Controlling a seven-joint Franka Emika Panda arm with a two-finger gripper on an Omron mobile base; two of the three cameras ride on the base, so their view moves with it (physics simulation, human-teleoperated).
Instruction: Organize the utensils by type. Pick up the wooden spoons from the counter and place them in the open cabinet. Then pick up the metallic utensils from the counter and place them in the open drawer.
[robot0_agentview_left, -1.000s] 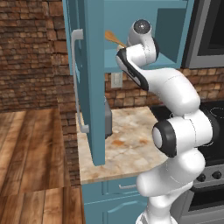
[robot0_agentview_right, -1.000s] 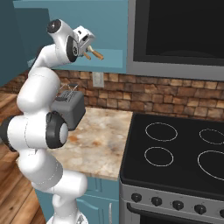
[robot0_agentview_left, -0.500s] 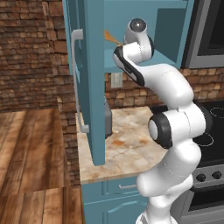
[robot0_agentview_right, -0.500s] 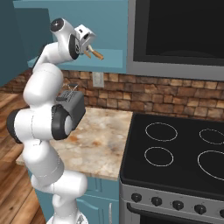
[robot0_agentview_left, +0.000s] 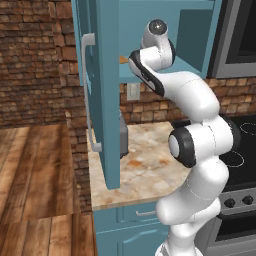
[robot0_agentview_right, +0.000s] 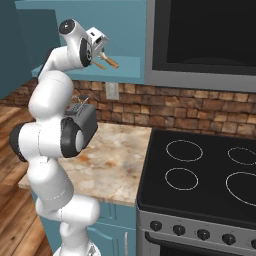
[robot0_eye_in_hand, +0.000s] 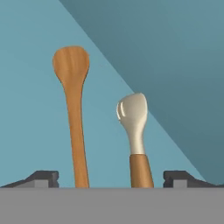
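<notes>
Hand view: two wooden spoons (robot0_eye_in_hand: 74, 113) side by side

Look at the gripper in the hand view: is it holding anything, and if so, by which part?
Nothing is held. The gripper is open, its fingertips apart from the orange-brown wooden spoon and the cream-bowled spoon lying between them in the cabinet.

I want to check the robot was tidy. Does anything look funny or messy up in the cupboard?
Not really. The two wooden spoons, one orange-brown and one with a cream bowl, lie side by side on the cupboard shelf. The claw is open around their handles.
</notes>
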